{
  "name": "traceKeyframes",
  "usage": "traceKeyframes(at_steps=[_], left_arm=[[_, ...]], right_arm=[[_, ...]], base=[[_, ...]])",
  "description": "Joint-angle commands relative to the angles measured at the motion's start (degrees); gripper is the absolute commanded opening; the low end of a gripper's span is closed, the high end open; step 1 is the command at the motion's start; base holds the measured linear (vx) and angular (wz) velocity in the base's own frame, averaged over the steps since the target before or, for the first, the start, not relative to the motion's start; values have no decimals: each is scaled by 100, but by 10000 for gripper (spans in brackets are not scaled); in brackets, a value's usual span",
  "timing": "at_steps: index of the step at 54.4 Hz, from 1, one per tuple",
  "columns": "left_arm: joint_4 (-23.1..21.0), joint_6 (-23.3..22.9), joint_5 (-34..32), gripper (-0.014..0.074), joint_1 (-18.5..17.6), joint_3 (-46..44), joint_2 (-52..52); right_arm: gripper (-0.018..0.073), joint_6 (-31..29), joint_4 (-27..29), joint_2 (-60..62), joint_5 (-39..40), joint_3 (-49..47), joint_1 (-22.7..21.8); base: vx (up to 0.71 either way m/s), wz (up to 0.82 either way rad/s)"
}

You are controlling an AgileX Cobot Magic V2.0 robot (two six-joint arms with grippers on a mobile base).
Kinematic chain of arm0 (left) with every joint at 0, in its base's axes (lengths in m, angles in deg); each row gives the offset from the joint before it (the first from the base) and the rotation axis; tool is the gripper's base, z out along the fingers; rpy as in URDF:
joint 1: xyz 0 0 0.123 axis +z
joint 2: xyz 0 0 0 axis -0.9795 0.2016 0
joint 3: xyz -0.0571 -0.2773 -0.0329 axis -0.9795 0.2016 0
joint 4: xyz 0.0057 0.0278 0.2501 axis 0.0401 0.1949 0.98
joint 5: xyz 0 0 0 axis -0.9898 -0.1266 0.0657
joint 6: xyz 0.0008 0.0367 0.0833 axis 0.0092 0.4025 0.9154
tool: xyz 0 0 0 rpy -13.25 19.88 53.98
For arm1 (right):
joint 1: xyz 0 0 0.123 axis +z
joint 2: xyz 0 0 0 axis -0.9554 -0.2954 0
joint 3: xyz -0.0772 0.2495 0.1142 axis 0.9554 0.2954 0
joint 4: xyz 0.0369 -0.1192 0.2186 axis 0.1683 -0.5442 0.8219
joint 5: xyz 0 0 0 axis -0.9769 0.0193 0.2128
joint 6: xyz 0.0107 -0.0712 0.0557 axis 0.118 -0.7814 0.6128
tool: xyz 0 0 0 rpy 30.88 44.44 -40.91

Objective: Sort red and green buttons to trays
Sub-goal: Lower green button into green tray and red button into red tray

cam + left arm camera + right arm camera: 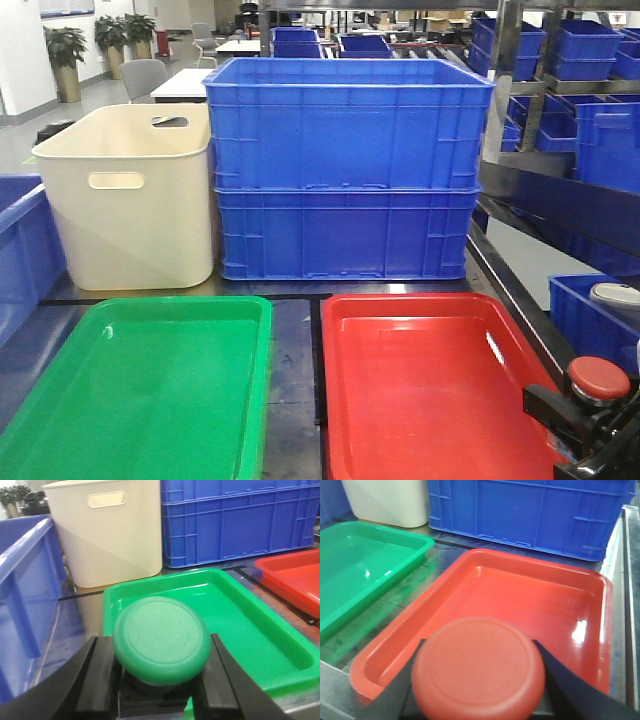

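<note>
Left pincer [160, 682] pinched the green button [161, 640] by its dark base, at the near edge of the green tray [250, 635]. Right pincer [481, 692] pinched the red button [479, 672] the same way, by the red tray [520, 595]. Both btns looked small, hard & light, w/ smooth caps, so the boxy base seemed best to hold. 1 cream tub [130, 210] & 2 stacked blue crates [345, 180] stood behind, prob. not in the way.

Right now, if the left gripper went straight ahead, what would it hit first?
Probably the green tray: the left gripper, shut on the green button, points at it. Depth is unclear; passing above it, the cream tub would come next.
</note>
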Motion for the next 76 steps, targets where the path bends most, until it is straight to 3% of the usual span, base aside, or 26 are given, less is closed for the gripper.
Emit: traceKeyframes(at_steps=[1, 38, 45, 50, 59, 65, 76], left_arm=[[-37, -45, -491, -3, -23, -170, 27], [-42, -59, -530, -3, -23, -170, 27], [-36, -84, -611, -3, -23, -170, 59], [-30, -77, -1078, -3, -23, -170, 309], [-37, -37, -2129, -3, -4, -583, 1755], [-37, 42, -2447, -3, -4, -1189, 3028], [-37, 54, -2976, -3, -4, -2477, 5417]], right_arm=[[2, -5, -23, 81, -73, -194, -15], [2, -5, -5, 74, -120, -194, -15], [2, -5, 392, -35, -141, -199, -15], [2, -150, 939, -322, -133, -280, -15], [2, -1452, 1802, -1279, 453, -865, -15], [2, -2609, 2304, -2087, 1071, -1339, -15], [2, -4011, 2944, -3321, 1790, -1839, -15]], base=[[4, -15], [1, -2], [0, 0], [0, 0], [0, 0], [0, 0], [0, 0]])
